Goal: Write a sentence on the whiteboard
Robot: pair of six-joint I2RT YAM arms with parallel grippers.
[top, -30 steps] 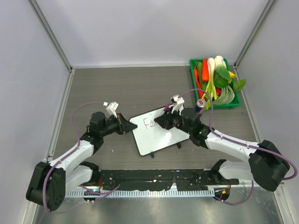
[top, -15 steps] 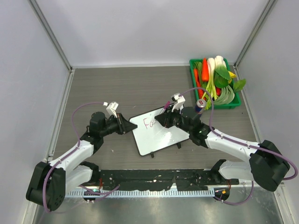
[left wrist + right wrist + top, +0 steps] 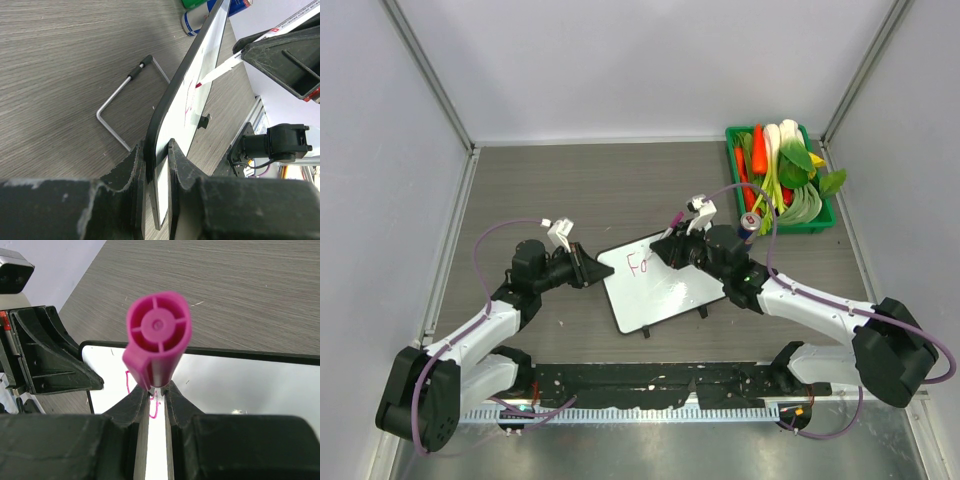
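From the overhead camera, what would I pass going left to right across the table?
The left arm → whiteboard → green tray of vegetables.

Carrots (image 3: 758,148) and leafy greens (image 3: 796,158) fill a green crate (image 3: 798,228); a small blue can (image 3: 748,224) stands just beside the crate's near-left corner.

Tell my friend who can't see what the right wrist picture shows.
The right gripper pinches a pink marker, its round back end facing the camera, pointing down at a whiteboard with some pink writing. At the left, the black left gripper holds the board's edge.
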